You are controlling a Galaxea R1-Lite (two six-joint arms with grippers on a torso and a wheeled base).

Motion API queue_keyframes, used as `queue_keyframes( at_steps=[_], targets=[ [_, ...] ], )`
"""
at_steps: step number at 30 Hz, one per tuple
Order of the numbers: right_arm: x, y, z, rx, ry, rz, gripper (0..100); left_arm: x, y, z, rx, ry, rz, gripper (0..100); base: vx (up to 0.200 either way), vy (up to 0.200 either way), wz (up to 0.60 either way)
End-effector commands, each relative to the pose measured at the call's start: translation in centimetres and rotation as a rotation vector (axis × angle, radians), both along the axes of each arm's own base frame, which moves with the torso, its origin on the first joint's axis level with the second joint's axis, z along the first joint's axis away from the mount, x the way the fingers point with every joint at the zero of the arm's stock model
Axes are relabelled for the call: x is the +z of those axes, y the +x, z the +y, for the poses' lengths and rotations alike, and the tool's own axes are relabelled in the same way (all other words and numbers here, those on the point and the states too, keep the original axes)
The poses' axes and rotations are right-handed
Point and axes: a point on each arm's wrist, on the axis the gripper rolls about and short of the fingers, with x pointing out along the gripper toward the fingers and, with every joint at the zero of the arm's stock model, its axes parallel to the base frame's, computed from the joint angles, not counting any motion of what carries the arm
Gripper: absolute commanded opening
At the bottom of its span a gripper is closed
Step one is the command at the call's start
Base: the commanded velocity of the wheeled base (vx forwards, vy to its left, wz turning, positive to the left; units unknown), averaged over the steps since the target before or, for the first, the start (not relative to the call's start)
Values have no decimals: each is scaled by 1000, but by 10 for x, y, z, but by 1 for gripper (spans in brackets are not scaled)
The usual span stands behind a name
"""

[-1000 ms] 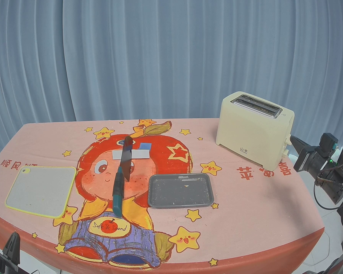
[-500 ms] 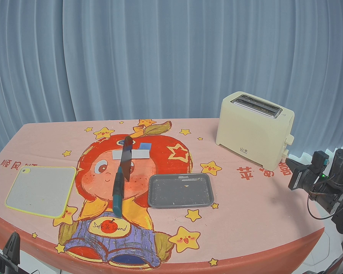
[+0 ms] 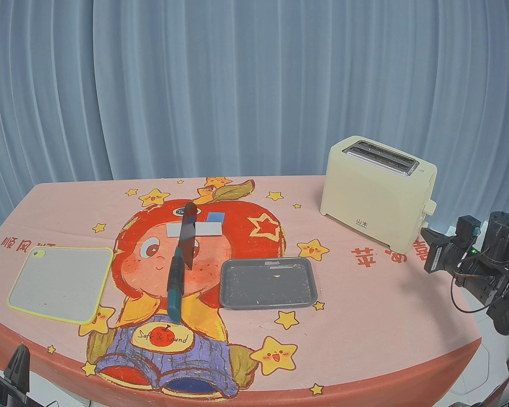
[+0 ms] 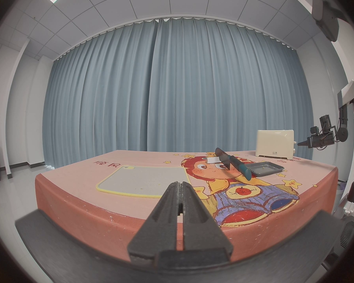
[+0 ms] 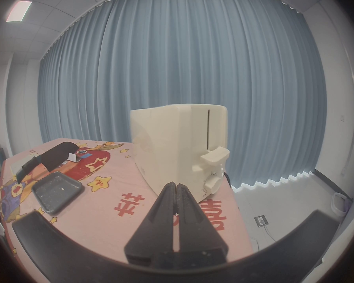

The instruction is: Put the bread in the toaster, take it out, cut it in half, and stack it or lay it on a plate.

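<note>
- Right now the toaster (image 3: pixel 379 199) stands at the far right of the table (image 3: pixel 379 323), its 2 slots facing up; what lies inside them cannot be told.
- On its end face the lever (image 5: pixel 215 155) sits at the low end of its track, with a round knob (image 5: pixel 213 183) under it.
- The right gripper (image 3: pixel 425 234) hangs off the table's right edge, just beside that end face and aimed at it. Its 2 fingers are pressed together and hold nothing. Whether the tips touch the toaster cannot be told.
- The left gripper (image 4: pixel 180 187) is low, before the table's near left edge, its fingers also pressed together and empty.
- A dark grey plate (image 3: pixel 267 282) lies mid-table, well apart from the toaster.
- Just to its left lies the knife (image 3: pixel 178 267), teal handle toward the robot, dark blade propped on a small white block (image 3: pixel 201 229).
- The cutting board (image 3: pixel 59 282), grey with a yellow-green rim, lies flat at the table's left.
</note>
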Motion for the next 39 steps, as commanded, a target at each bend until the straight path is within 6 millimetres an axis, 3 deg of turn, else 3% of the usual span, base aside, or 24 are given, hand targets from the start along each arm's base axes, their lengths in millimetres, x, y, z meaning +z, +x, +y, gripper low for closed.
queue_keyframes(
  at_steps=[1,12,39],
  targets=[
    [-7,7,-2,-12,-10,29,0,-5,0,0,1,-1,2,0,0,0,0],
    [-15,2,-4,-17,-19,65,0,-5,0,0,1,-1,2,0,0,0,0],
    [-27,15,-25,-64,-9,101,0,-5,0,0,-1,-1,2,0,0,0,0]
  ],
)
